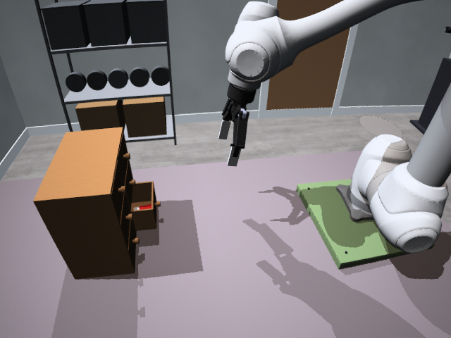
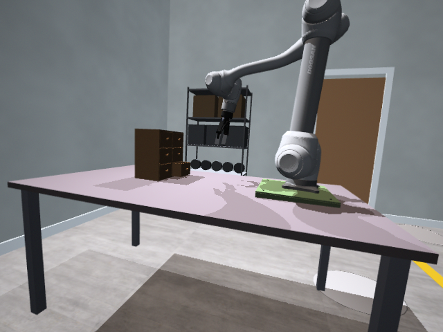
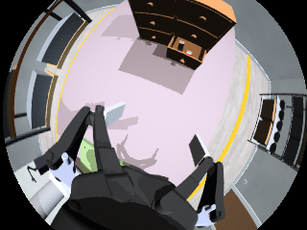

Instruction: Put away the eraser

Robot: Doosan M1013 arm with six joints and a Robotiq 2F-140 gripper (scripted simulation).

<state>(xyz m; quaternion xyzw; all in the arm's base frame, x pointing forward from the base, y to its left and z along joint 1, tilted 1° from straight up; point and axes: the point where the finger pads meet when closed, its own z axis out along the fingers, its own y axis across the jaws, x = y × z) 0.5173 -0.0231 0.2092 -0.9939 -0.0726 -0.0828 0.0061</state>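
The small wooden chest (image 1: 87, 196) stands on the left of the table, with two columns of knobbed drawers. One bottom-row drawer is pulled partly out; the other drawers look pushed in. Inside the open drawer lies a red and white eraser (image 1: 142, 208), which also shows in the wrist view (image 3: 190, 53). I see no eraser lying on the table in any view. My gripper (image 1: 228, 147) is open and empty. It hangs high above the table, well to the right of the chest, and points down. It also shows in the exterior view (image 2: 221, 137) and in the wrist view (image 3: 156, 130).
The arm's base stands on a green plate (image 1: 346, 225) at the right of the table. A metal shelf (image 1: 109, 69) with boxes and dark round things stands on the floor behind the table. The table's edge runs just behind the chest.
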